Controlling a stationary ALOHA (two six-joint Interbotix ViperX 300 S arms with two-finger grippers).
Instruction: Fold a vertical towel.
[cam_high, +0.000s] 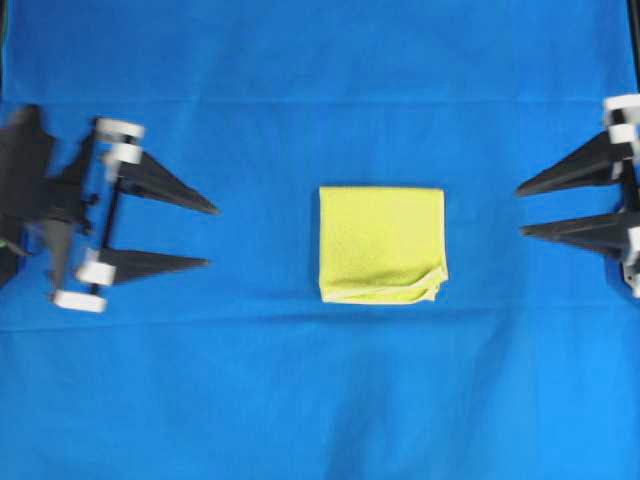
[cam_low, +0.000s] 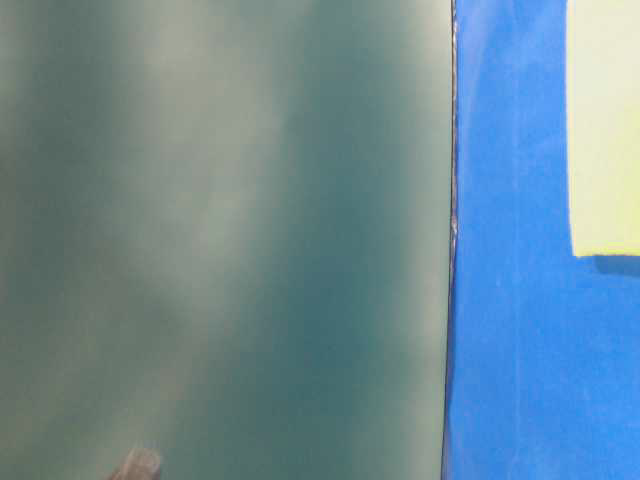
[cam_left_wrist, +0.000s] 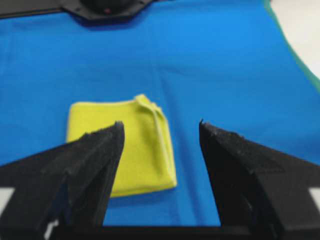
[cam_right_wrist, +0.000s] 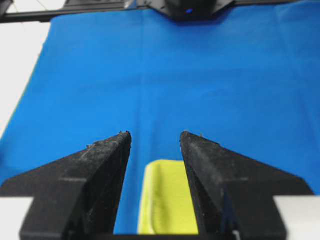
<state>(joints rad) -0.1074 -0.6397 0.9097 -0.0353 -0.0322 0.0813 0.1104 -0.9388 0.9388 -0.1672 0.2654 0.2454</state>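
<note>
The towel (cam_high: 382, 244) is a small yellow-green cloth lying folded in layers, nearly square, in the middle of the table, with a rumpled near-right corner. It also shows in the table-level view as the towel (cam_low: 605, 130), in the left wrist view as the towel (cam_left_wrist: 145, 145) and in the right wrist view as the towel (cam_right_wrist: 165, 200). My left gripper (cam_high: 211, 237) hovers open well to its left, fingers pointing at it, holding nothing. My right gripper (cam_high: 520, 211) is open at the right edge, apart from the towel, also holding nothing.
A large blue cloth (cam_high: 320, 90) covers the whole table. In the table-level view a blurred grey-green surface (cam_low: 220, 240) fills the left two thirds. The black base of the opposite arm (cam_left_wrist: 105, 7) shows at the far edge of the left wrist view.
</note>
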